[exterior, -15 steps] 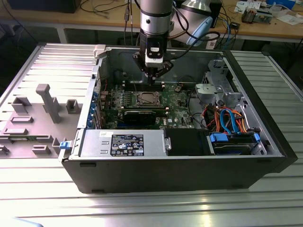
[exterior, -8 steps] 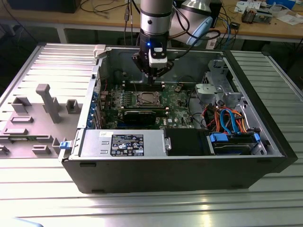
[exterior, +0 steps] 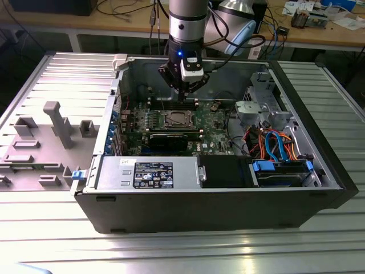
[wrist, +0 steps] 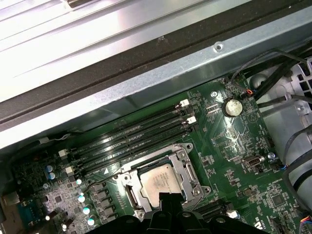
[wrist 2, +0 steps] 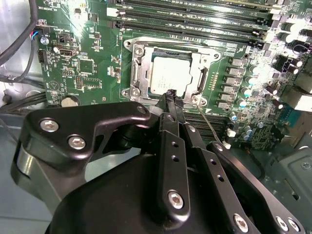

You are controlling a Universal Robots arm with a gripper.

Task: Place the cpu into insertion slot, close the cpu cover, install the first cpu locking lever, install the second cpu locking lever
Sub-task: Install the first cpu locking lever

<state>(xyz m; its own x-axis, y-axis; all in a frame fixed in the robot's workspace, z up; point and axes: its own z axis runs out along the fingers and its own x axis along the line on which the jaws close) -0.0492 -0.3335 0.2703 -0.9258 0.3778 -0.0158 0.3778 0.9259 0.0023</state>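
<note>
Exterior view, open computer case (exterior: pixel 199 212) on ribbed metal table (exterior: pixel 182 251), pincer (exterior: pixel 183 97) pressed together near cpu (exterior: pixel 177 119), workbench (exterior: pixel 51 24) behind

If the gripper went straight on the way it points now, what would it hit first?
Probably the cpu cover, at its rim beside the cpu; the gripper points there, though depth is unclear.

Cpu (wrist: pixel 157 182) lies flat inside the window of the cover (wrist: pixel 188 171), which sits down around it on the green board (wrist: pixel 234 151). Black memory slots (wrist: pixel 131 132) run between the cover and the grey case wall (wrist: pixel 161 83). 1 coin cell (wrist: pixel 232 107) sits on the board near the slots' ends. The black gripper (wrist: pixel 165 199) tip overlaps the cover's edge.
</note>
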